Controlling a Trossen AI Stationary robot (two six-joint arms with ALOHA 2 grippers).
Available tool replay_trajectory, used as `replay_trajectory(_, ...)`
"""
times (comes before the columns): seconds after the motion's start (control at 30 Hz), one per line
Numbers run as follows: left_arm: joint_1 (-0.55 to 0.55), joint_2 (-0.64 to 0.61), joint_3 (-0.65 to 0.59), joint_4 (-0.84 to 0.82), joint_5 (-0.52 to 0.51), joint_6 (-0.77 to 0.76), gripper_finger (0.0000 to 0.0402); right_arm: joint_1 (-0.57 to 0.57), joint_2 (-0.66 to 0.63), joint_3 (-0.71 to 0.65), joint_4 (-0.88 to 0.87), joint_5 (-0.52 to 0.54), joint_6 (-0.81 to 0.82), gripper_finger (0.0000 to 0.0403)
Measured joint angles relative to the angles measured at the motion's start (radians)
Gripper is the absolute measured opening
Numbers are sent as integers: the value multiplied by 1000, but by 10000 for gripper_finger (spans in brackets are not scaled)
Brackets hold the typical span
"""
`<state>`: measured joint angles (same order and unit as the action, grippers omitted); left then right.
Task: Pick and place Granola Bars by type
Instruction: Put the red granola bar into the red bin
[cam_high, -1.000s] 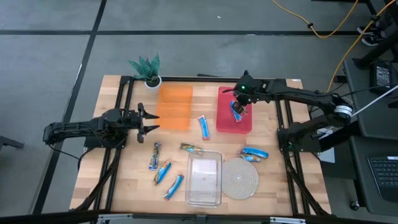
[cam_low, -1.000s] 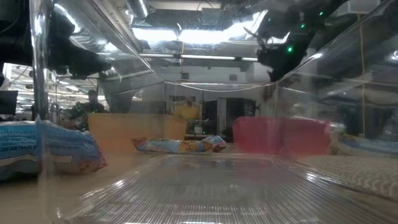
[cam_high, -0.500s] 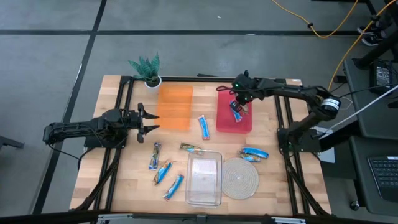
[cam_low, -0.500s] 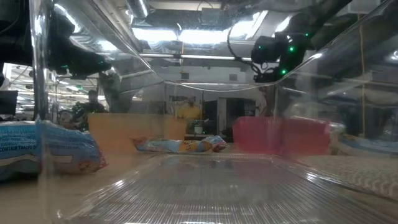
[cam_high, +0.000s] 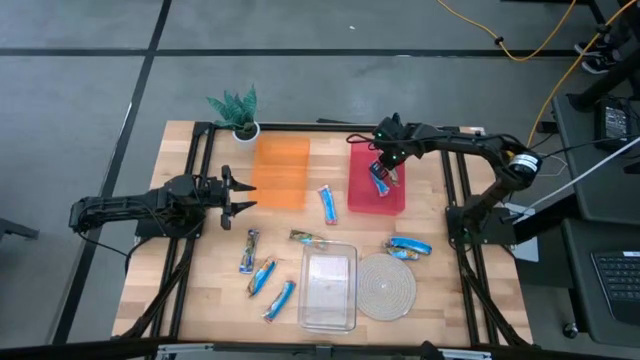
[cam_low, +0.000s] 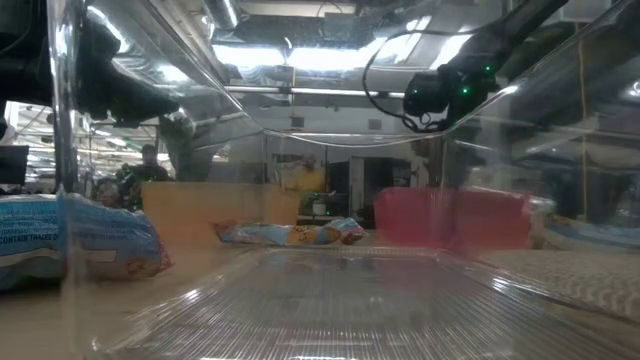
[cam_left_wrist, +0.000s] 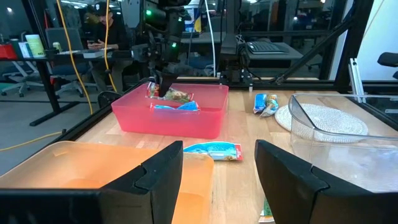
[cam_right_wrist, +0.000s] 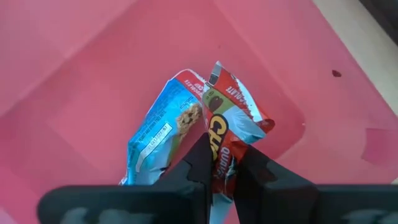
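Holding a red-and-blue granola bar (cam_right_wrist: 231, 140) clamped in right gripper (cam_right_wrist: 225, 167) over red tray (cam_high: 362, 196); left gripper (cam_high: 238, 194) released, idle.

Two granola bars (cam_high: 380, 178) in right tray (cam_high: 362, 195) — others (cam_high: 262, 272) on table (cam_high: 200, 285)

Two dark, slender jointed arms, the right gripper (cam_high: 388, 172) carrying small green lights and a looping black cable, the left gripper (cam_high: 240, 195) ending in blocky matte-black fingers (cam_left_wrist: 155, 180).
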<state>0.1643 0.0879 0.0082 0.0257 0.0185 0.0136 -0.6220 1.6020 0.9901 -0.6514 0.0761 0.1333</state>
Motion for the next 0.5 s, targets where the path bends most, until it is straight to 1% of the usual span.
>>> replay_trajectory(0.37, 0, 0, 0, 0, 0, 0, 194, 0, 8, 0, -5, -1, 3, 47)
replay_trajectory(0.5, 0, 0, 0, 0, 0, 0, 194, 0, 8, 0, -6, -33, -8, 47)
